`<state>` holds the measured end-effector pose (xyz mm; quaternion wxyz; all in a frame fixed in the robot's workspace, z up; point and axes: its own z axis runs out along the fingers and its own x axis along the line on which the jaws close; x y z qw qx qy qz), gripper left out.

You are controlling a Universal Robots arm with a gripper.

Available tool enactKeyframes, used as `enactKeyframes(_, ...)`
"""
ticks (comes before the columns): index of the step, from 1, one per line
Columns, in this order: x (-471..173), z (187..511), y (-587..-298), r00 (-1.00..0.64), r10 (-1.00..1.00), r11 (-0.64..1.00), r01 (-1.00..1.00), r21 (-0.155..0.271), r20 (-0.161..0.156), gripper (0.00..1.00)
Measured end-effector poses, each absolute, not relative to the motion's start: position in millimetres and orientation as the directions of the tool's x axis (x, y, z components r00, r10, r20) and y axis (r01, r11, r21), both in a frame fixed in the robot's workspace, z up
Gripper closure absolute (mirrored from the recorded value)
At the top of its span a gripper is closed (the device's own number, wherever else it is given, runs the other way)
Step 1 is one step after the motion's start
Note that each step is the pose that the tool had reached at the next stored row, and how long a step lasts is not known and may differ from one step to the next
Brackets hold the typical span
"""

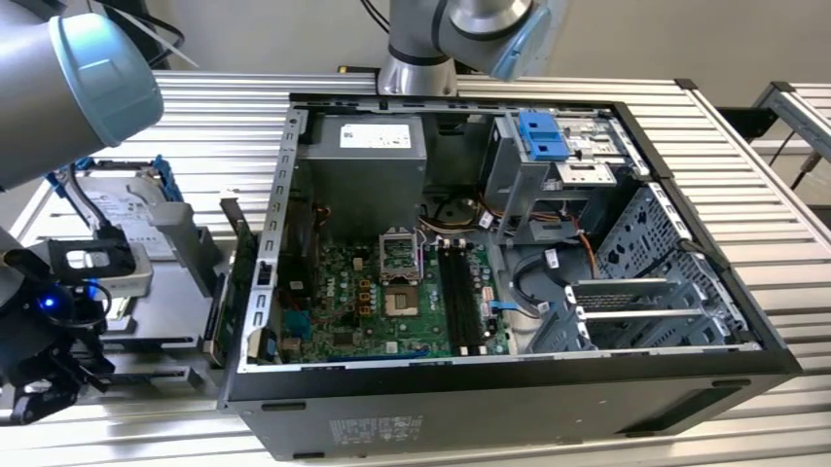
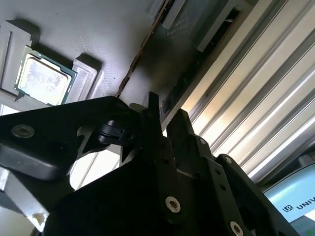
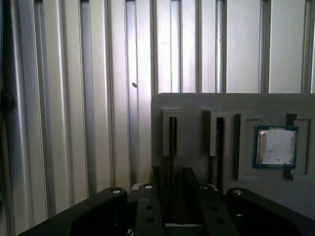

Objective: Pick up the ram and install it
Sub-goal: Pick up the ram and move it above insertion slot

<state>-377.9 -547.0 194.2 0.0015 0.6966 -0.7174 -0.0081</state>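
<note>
Black fingers (image 3: 147,204) parted over grey holder (image 3: 236,105) on ribbed surface (image 3: 74,98), straddling a slot where the ram (image 3: 172,140) seems to stand edge-on, ungripped.

A ribbed silver aluminium-profile table (image 1: 221,126) spans the scene. A plain grey wall (image 1: 675,39) stands behind it, evenly lit.

The open black metal computer case (image 1: 520,413) lies on the ribbed aluminium table (image 1: 221,126). The grey plastic parts holder (image 1: 162,316) stands beside it at the exterior view's left, with the square silver processor chip (image 3: 275,147) in its recess and the black gripper (image 3: 174,189) over its slots.
</note>
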Motion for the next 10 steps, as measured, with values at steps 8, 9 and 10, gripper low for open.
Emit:
enactKeyframes(8,-377.9,194.2,-547.4,-0.029,-1.000,0.029,-0.999,0.014,-0.009,1.00)
enactKeyframes(9,-377.9,194.2,-547.4,-0.029,-1.000,0.029,-0.999,0.014,-0.009,1.00)
enactKeyframes(10,-377.9,194.2,-547.5,-0.029,-1.000,0.029,-0.999,0.014,-0.009,1.00)
